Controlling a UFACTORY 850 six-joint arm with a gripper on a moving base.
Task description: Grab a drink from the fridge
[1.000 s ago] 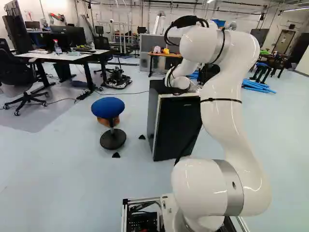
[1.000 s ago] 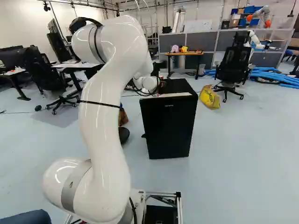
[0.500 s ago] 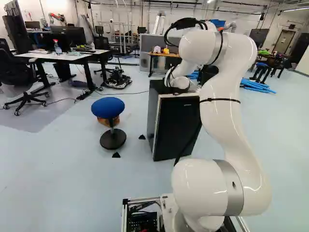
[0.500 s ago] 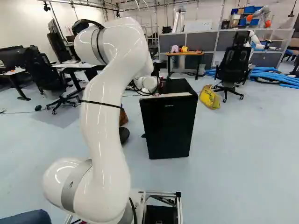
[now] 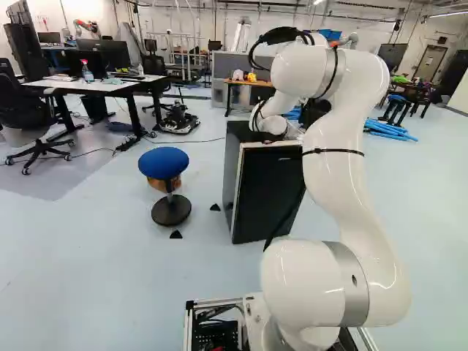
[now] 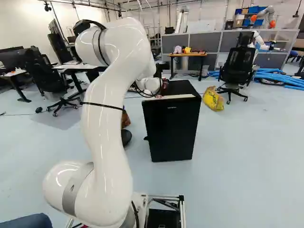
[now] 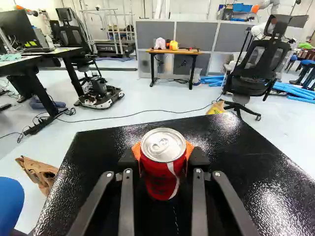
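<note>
The hand [image 6: 164,87] grips a red can [image 7: 160,179] upright

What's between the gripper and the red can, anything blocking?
Nothing visible. In the wrist view the gripper already has the red can between its fingers, orange pads against it from both sides, over the black fridge top. The can's far side is hidden.
</note>
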